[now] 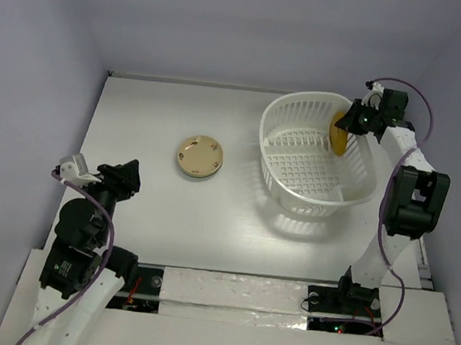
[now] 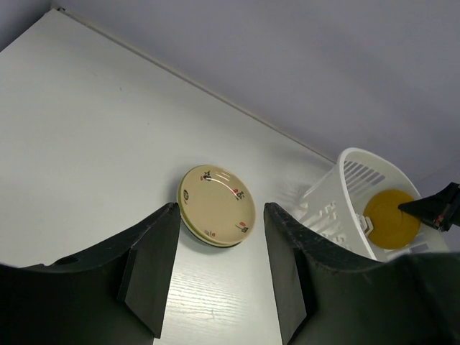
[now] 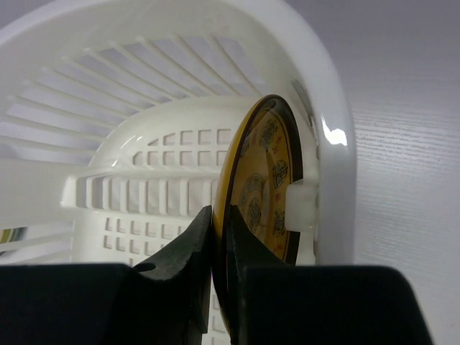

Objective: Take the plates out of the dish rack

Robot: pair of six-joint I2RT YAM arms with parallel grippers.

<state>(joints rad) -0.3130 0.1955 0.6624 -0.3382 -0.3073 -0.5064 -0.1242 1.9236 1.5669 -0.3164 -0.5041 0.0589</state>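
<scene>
**Item: last plate in rack, held edge-on by right arm**

Object: orange-yellow patterned round plate [image 1: 338, 136] [image 3: 262, 180], standing upright on its edge inside the white plastic slatted dish rack [image 1: 264, 135] [image 3: 180, 93], close against the inner side of the rack's right-hand wall; its patterned face is turned toward that wall, where a small white rack tab overlaps it.

Pincer: right gripper [image 1: 355, 120] [image 3: 219, 215] closed to a narrow gap on the plate's rim, one finger on each face; the plate is gripped, not merely touched.

Governing relation: the plate's plane runs along the wall and in line with the fingers, so the clear way out is judged to be straight up along that plane; a sideways pull would likely drag it into the wall or the tab.

Other arm: left gripper [image 1: 122, 175] wide apart and holding nothing, over the white table [image 1: 155, 106] at the left, well apart from the rack; the right arm is far nearer.

Already out: stack of small round plates [image 1: 199, 156] [image 2: 215, 205], beige one on top, on the table between the arms.
</scene>
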